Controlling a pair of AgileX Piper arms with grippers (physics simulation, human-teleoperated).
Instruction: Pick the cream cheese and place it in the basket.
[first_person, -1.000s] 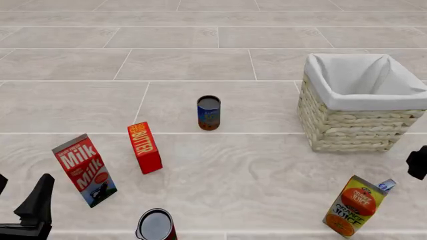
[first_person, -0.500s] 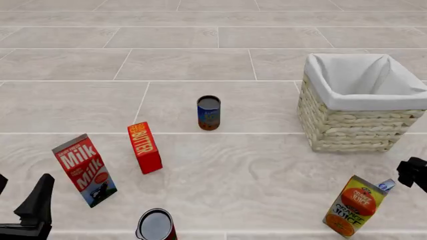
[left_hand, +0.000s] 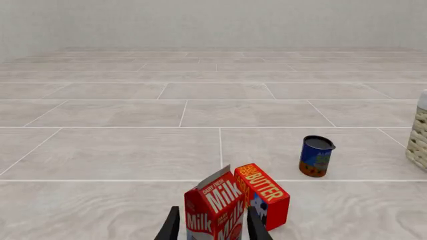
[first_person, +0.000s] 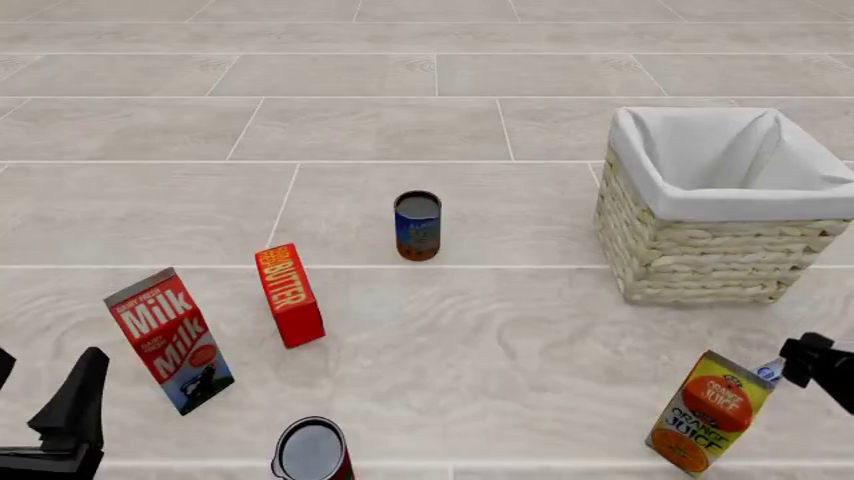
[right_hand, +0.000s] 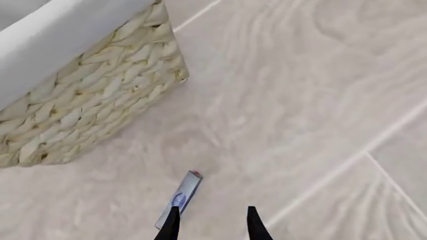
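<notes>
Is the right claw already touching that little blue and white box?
Apart. In the right wrist view, the open right gripper hangs above the cream cheese, whose near end sits just beside one fingertip, with floor between the fingers.

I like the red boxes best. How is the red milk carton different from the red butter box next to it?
The red-and-white milk carton is bigger and taller than the red butter box. The milk carton has a slanted gable top and a blue patch low down; the butter box is a plain narrow block with yellow lettering. In the left wrist view the milk carton stands nearer the camera, partly hiding the butter box. Both are mostly red and stand upright on the floor.
</notes>
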